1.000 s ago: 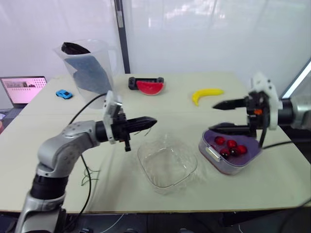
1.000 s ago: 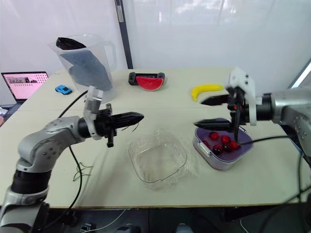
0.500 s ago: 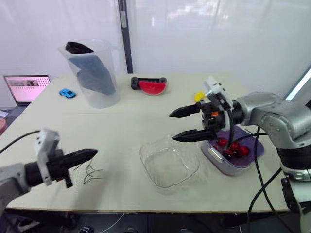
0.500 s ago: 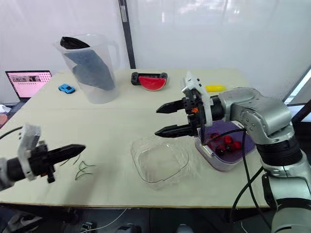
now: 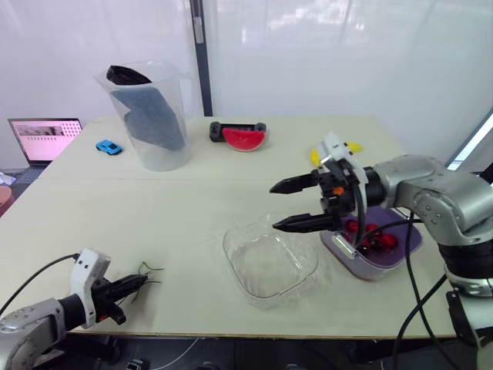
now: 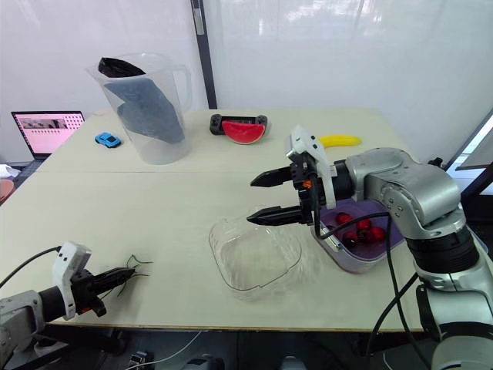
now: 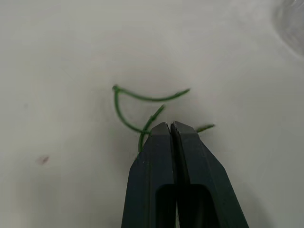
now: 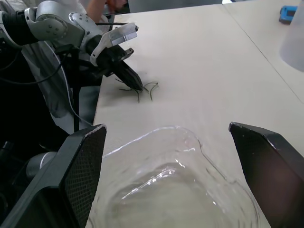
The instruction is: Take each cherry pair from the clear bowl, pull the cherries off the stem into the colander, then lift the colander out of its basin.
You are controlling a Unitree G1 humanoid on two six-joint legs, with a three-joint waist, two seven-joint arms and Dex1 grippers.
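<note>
Since half a second ago, the left gripper point(image 5: 150, 282) has been lowered to the table point(image 5: 231, 185) near its front edge. It is now set at the loose green stems point(image 5: 146, 269). The right gripper point(image 5: 273, 206) is held much as before.

The clear bowl point(image 5: 269, 258) is located at the middle of the table and is seen to be empty, one rounded corner turned to the front edge. Just to its right, the purple colander point(image 5: 407, 231) is seated in its basin point(image 5: 377, 271), with red cherries point(image 5: 370, 235) inside.

The right gripper is spread wide with nothing held. It is positioned above the bowl's far right rim, with the fingers stacked one above the other and directed to the robot's left. The banana point(image 5: 353, 146) is partly hidden behind it.

In the left wrist view, the left fingers are seen pressed together, with the curved stems point(image 7: 137, 102) lying flat at their tips. Whether a stem is pinched cannot be told. In the right wrist view, the bowl point(image 8: 175, 190) is shown close below.

At the far side, a pitcher point(image 5: 150, 116), a blue toy car point(image 5: 108, 147), a watermelon slice point(image 5: 244, 139) and a laptop point(image 5: 42, 139) are placed well apart from the bowl.
</note>
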